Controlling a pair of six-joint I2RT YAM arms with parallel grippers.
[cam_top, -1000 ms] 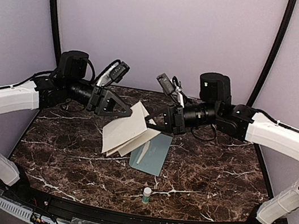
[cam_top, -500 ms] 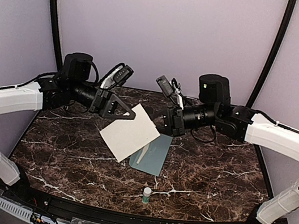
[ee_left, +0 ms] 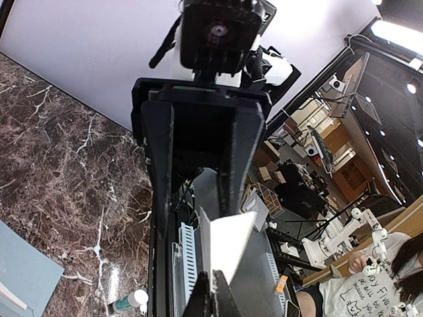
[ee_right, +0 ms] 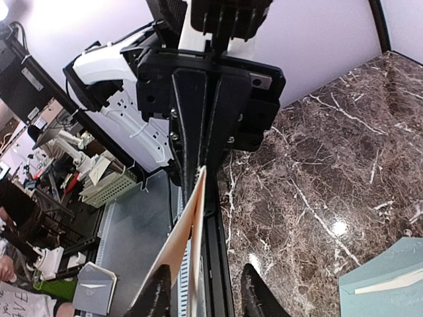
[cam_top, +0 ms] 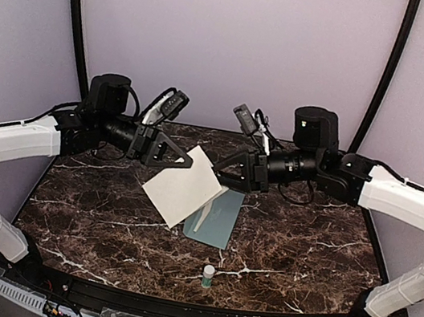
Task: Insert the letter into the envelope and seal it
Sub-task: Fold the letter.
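Note:
The letter point(cam_top: 185, 187), a folded cream sheet, hangs in the air above the table. My left gripper point(cam_top: 185, 160) is shut on its upper corner; in the left wrist view the jaws point(ee_left: 215, 294) pinch the white sheet point(ee_left: 228, 244). My right gripper point(cam_top: 225, 179) is open at the letter's right edge. In the right wrist view the folded edge point(ee_right: 192, 244) stands between the spread fingers point(ee_right: 158, 294), close to the left one. The pale teal envelope point(cam_top: 218, 218) lies flat on the table below, flap open, and shows in the right wrist view point(ee_right: 390, 277).
A small white glue stick point(cam_top: 209, 275) stands near the table's front edge, also visible in the left wrist view point(ee_left: 129, 302). The dark marble table point(cam_top: 303, 247) ends at a black rail in front. Purple walls enclose the back and sides.
The letter's two leaves, spread apart a second ago, now stand closer together. The left gripper shifted a little right with it. The right gripper has opened and the right arm shifted slightly right.

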